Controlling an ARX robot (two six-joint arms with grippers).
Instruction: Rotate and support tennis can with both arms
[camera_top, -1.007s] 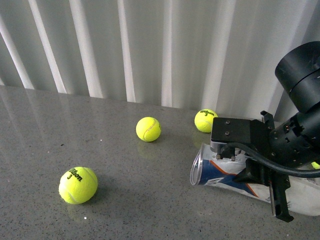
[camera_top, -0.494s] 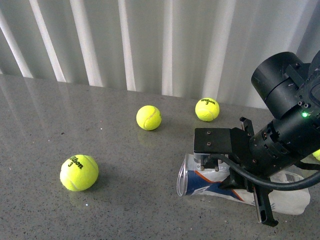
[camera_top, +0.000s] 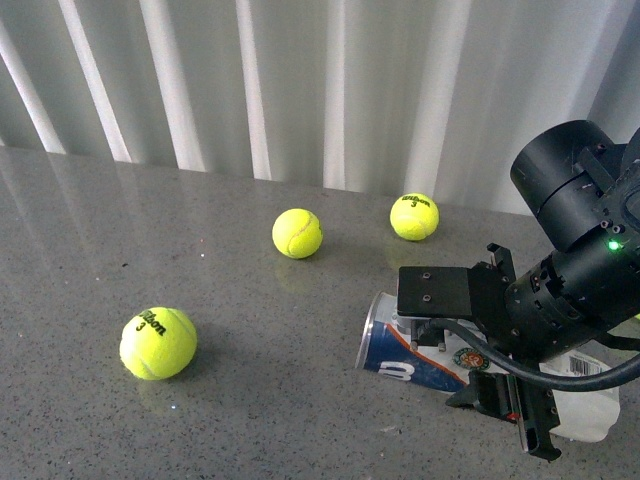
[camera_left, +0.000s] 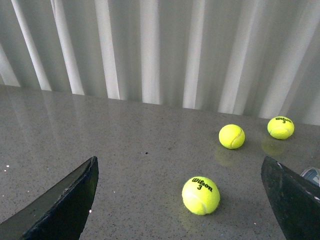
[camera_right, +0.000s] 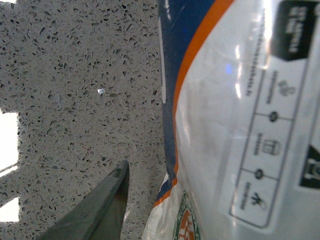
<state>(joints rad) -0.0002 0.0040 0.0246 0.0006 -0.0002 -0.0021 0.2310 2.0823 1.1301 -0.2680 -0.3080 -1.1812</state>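
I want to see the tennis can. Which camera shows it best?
The front view: the tennis can lies on its side, nearly whole, with the right pincer over it. The right wrist view shows only a patch of label; the left wrist view, a sliver.

Front view: high on the robot's body, looking down across the grey surface (camera_top: 250, 400) to the far curtain (camera_top: 300, 90).
Left wrist view: low, facing that curtain between the left claw's (camera_left: 178, 165) spread tips.
Right wrist view: very close to the tennis can (camera_right: 240, 100) label.
Shared: front and left wrist views both see three tennis balls (camera_top: 157, 343).
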